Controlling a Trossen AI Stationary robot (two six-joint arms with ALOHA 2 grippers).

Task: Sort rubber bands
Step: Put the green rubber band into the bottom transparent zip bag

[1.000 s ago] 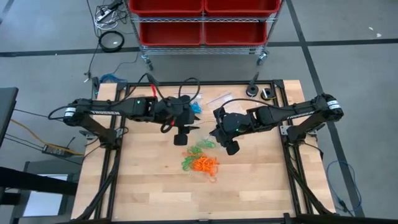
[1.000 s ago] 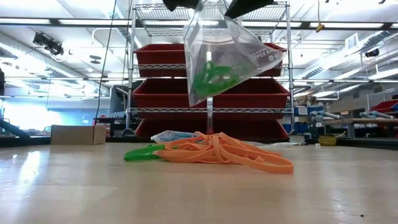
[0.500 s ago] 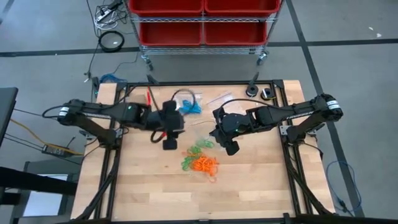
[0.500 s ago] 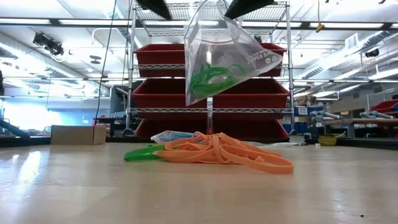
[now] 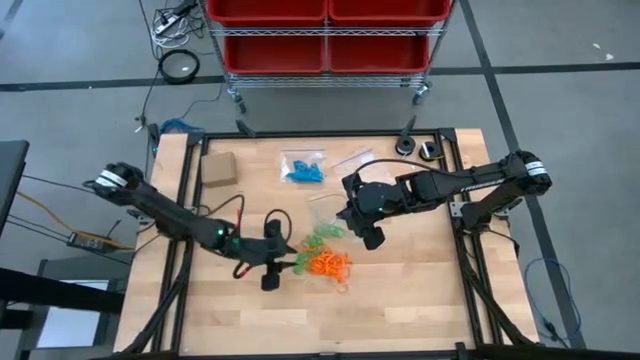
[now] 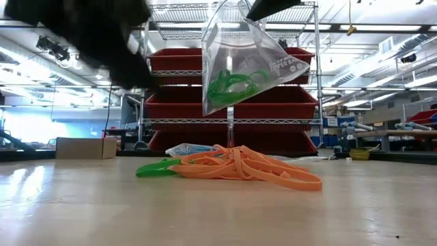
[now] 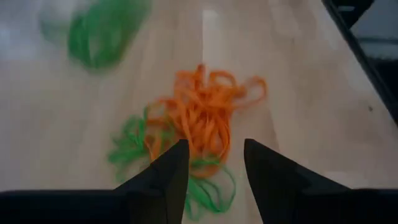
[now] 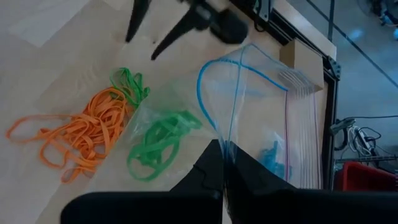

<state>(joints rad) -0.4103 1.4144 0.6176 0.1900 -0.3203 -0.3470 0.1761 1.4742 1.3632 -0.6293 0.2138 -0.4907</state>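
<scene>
Orange and green rubber bands [image 5: 325, 262] are lying tangled on the pale wooden desk [image 5: 400, 300], beside a blue-edged clear bag [image 8: 249, 106] showing green bands.

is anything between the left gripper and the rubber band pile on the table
Nothing visible. The open left gripper faces the orange rubber bands and loose green rubber bands across bare table. The right gripper holds the clear bag off to the side.
</scene>
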